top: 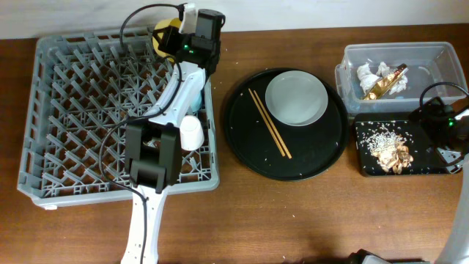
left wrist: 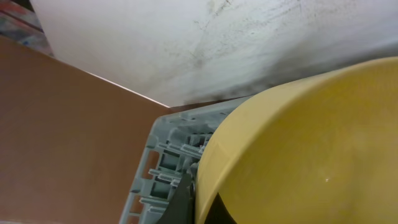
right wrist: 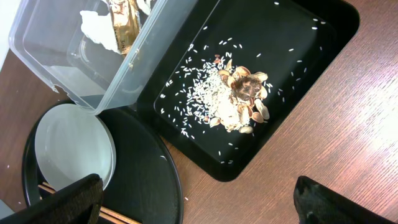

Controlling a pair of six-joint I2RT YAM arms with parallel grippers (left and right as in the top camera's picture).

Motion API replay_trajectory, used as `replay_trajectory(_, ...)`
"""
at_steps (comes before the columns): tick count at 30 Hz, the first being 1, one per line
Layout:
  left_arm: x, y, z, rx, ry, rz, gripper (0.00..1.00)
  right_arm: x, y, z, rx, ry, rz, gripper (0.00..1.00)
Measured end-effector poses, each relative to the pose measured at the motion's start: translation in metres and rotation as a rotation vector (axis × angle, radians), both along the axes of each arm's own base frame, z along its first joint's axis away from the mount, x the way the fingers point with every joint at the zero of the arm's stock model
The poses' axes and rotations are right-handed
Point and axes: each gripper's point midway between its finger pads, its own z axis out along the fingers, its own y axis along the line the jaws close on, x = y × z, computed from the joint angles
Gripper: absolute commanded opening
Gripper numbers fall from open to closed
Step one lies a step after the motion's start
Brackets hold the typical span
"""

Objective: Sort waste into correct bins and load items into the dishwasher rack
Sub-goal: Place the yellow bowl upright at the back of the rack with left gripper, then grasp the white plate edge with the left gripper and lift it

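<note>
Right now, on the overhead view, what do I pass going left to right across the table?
Dishwasher rack → round black tray → clear tub, with the flat black tray nearer the camera, sharing the tub's span.

The yellow bowl (left wrist: 298, 149) fills the lower right, very close to me. My dark finger (left wrist: 181, 205) lies against its outer side. Behind it I see a corner of the grey rack (left wrist: 161, 155), the brown table (left wrist: 62, 137) and a white wall (left wrist: 217, 43)
</note>
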Motion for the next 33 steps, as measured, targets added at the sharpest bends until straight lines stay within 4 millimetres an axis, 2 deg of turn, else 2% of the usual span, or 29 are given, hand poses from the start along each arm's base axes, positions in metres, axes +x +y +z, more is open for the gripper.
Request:
replay_trajectory(1, -0.002, -0.005, 0.001, 0.014, 0.009, -0.001, 0.11, 0.000, 0.000, 0.000, 0.000, 0.000, 0.000, 0.99)
replay_trajectory(3, -0.007, -0.017, -0.002, 0.043, 0.057, -0.023, 0.11, 0.000, 0.000, 0.000, 0.000, 0.000, 0.000, 0.98)
replay_trajectory(5, -0.017, -0.040, -0.007, 0.087, 0.103, -0.046, 0.12, 0.000, 0.000, 0.000, 0.000, 0.000, 0.000, 0.98)
replay_trajectory(7, -0.019, -0.047, -0.007, 0.096, 0.111, -0.055, 0.24, 0.000, 0.000, 0.000, 0.000, 0.000, 0.000, 0.99)
replay_trajectory(8, -0.019, -0.049, -0.008, 0.094, 0.115, -0.064, 0.46, 0.000, 0.000, 0.000, 0.000, 0.000, 0.000, 0.98)
replay_trajectory(9, -0.019, -0.053, -0.010, 0.091, 0.122, -0.078, 0.74, 0.000, 0.000, 0.000, 0.000, 0.000, 0.000, 0.99)
replay_trajectory(10, -0.018, -0.058, -0.014, 0.087, 0.132, -0.096, 0.86, 0.000, 0.000, 0.000, 0.000, 0.000, 0.000, 0.99)
replay_trajectory(11, -0.018, -0.063, -0.017, 0.083, 0.143, -0.113, 0.95, 0.000, 0.000, 0.000, 0.000, 0.000, 0.000, 0.98)
replay_trajectory(12, -0.018, -0.068, -0.019, 0.080, 0.148, -0.127, 0.98, 0.000, 0.000, 0.000, 0.000, 0.000, 0.000, 0.98)
replay_trajectory(16, -0.016, -0.082, -0.018, 0.059, 0.117, -0.157, 0.99, 0.000, 0.000, 0.000, 0.000, 0.000, 0.000, 0.99)
replay_trajectory(19, -0.005, -0.090, 0.004, 0.005, 0.004, -0.168, 0.99, 0.000, 0.000, 0.000, 0.000, 0.001, 0.000, 0.99)
replay_trajectory(21, -0.003, -0.116, 0.027, -0.067, -0.010, -0.272, 0.99, 0.000, 0.000, 0.000, 0.000, 0.000, 0.000, 0.99)
replay_trajectory(22, -0.012, -0.137, 0.027, -0.116, 0.049, -0.353, 0.99, 0.000, 0.000, 0.000, 0.000, -0.001, -0.001, 0.98)
replay_trajectory(24, -0.041, -0.200, 0.013, -0.299, 0.194, -0.570, 0.97, 0.000, 0.000, 0.000, 0.000, -0.001, 0.001, 0.98)
replay_trajectory(25, -0.067, -0.245, -0.010, -0.476, 0.305, -0.699, 0.96, 0.000, 0.000, 0.000, 0.000, 0.000, 0.000, 0.98)
replay_trajectory(26, -0.084, -0.270, -0.028, -0.651, 0.370, -0.746, 0.92, 0.000, 0.000, 0.000, 0.001, 0.000, -0.001, 0.99)
replay_trajectory(27, -0.094, -0.283, -0.040, -0.803, 0.402, -0.737, 0.89, 0.000, 0.000, 0.000, 0.000, 0.000, 0.000, 0.98)
replay_trajectory(28, -0.102, -0.288, -0.053, -0.904, 0.424, -0.699, 0.80, 0.000, 0.000, 0.000, 0.000, 0.000, 0.000, 0.98)
replay_trajectory(29, -0.108, -0.290, -0.063, -0.970, 0.445, -0.666, 0.75, 0.000, 0.000, 0.000, 0.000, 0.000, 0.000, 0.98)
replay_trajectory(33, -0.107, -0.301, -0.083, -1.076, 0.418, -0.644, 0.55, 0.000, 0.000, 0.000, 0.000, 0.000, 0.000, 0.98)
